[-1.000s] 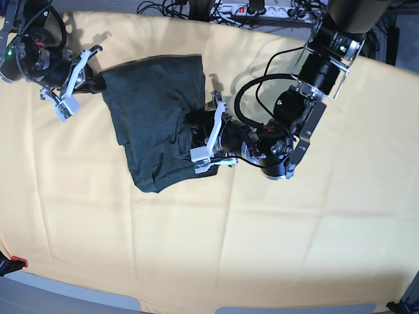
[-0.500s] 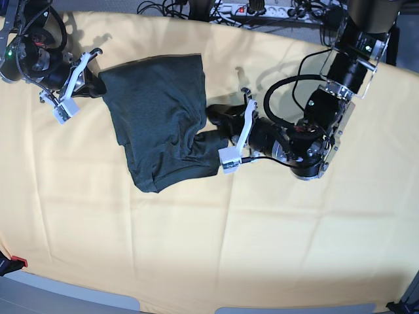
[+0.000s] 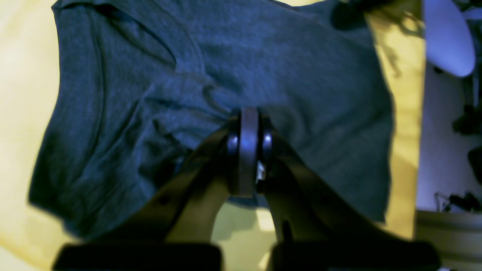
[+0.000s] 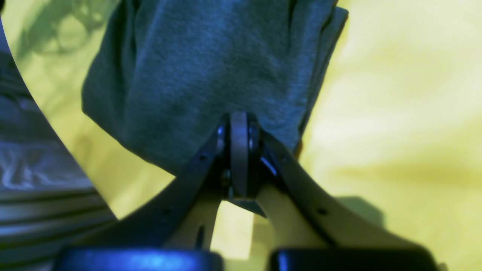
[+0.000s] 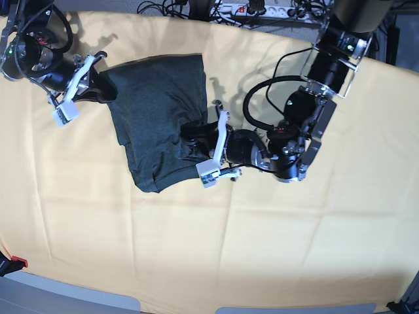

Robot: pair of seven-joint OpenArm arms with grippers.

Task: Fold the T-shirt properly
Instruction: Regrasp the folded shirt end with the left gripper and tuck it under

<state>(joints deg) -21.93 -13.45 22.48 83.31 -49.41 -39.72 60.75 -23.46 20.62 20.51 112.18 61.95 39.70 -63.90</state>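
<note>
— What covers the surface?
— A creased pale yellow cloth (image 5: 275, 248), spread across nearly all of it.
— And beyond the cloth's far edge?
— A white plastic power strip (image 5: 252, 9) amid tangled black cables (image 5: 171, 8).
— Anything near the cloth's near left corner?
— A small red object (image 5: 18, 263), just outside the cloth.

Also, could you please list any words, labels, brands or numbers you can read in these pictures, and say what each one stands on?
None can be read.
Dark teal-grey heathered knit T-shirt: no print, logo or tag shows in any view.
White power strip at the table's far edge: any marking is too small to read.
Yellow table cloth: plain.
Both wrist views are blurred and show no lettering.
</note>
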